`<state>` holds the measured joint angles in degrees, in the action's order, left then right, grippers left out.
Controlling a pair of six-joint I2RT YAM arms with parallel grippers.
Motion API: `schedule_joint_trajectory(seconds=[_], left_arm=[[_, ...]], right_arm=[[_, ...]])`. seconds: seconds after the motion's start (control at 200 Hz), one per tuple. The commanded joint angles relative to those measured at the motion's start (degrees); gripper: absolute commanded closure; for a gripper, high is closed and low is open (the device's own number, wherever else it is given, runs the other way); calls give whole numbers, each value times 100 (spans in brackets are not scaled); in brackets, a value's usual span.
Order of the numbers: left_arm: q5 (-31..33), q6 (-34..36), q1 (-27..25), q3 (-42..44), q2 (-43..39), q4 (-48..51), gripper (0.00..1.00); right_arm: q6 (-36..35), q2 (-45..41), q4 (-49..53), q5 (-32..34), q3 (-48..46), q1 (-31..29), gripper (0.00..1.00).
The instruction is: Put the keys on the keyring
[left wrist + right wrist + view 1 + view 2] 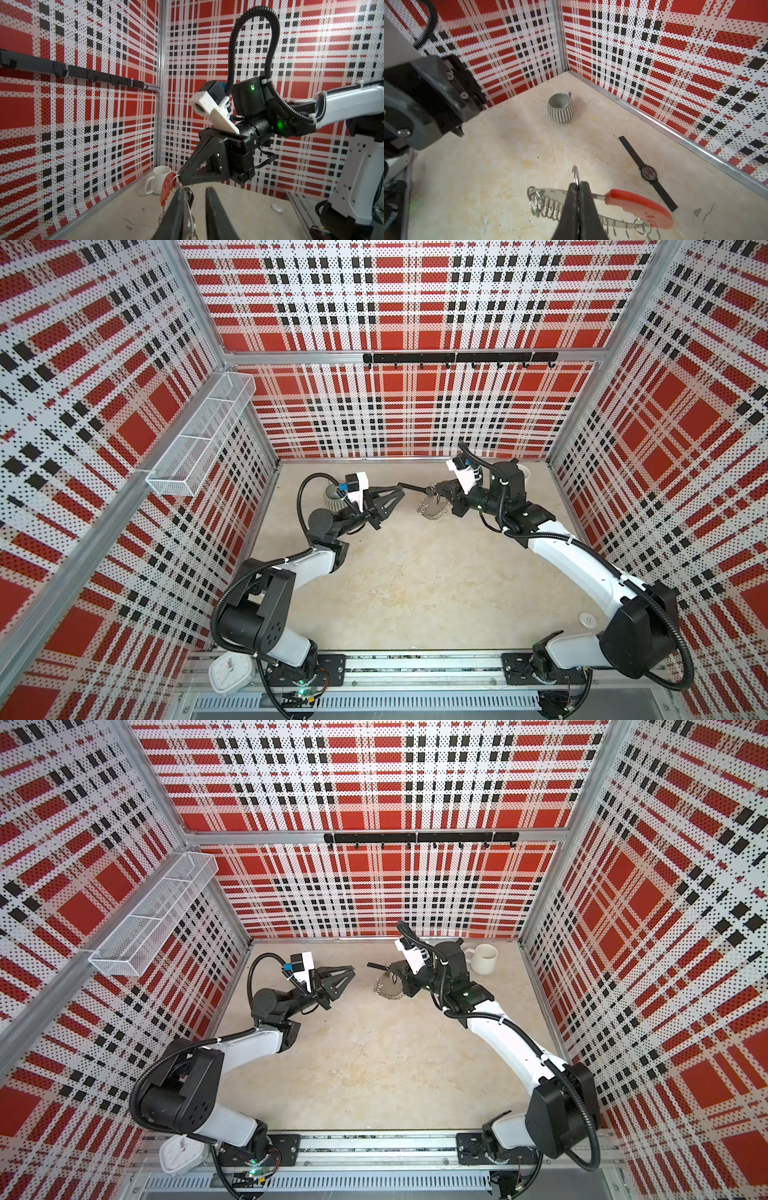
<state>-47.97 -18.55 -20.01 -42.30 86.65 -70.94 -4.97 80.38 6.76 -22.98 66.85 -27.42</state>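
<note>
Pinching a ring (pixel 577 176) in the clenched right claw (pixel 579 184), just over the keyring (pixel 550 193).

The ring sticks up from between the shut tips. Under them show the keyring's grey plate, its row of small silver loops and the red bar (pixel 639 205), all just beside the watch (pixel 648 172), whose strap runs past the bar's end. The left claw (pixel 195 190) is released, its jaws standing apart, and it too is near the watch. Against one finger (pixel 176 207) hang loose wire loops and a dark piece (pixel 190 195); whether that is the key tag cannot be told. A striped cup (pixel 560 110) stands well apart from the watch.
</note>
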Motion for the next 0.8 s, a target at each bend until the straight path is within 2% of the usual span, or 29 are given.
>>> schedule_joint_trajectory(seconds=[0.0, 0.125, 0.301, 0.551, 0.797], left_arm=[[-159, 1522, -146, -331, -196, 1756, 78], [-18, 2167, -239, -600, -229, 2695, 79], [-33, 2280, -391, -764, -215, 2943, 80], [-45, 2755, -503, -1107, -140, 3892, 79], [-39, 2803, -476, -1179, -71, 4100, 78]], right_arm=[[-796, -76, 115, 216, -32, -152, 100], [-939, -270, -213, 109, -351, -227, 100], [-902, -282, -227, -102, -375, -307, 100], [-804, -295, -263, -186, -357, -387, 100], [-777, -373, -289, -197, -390, -405, 100]])
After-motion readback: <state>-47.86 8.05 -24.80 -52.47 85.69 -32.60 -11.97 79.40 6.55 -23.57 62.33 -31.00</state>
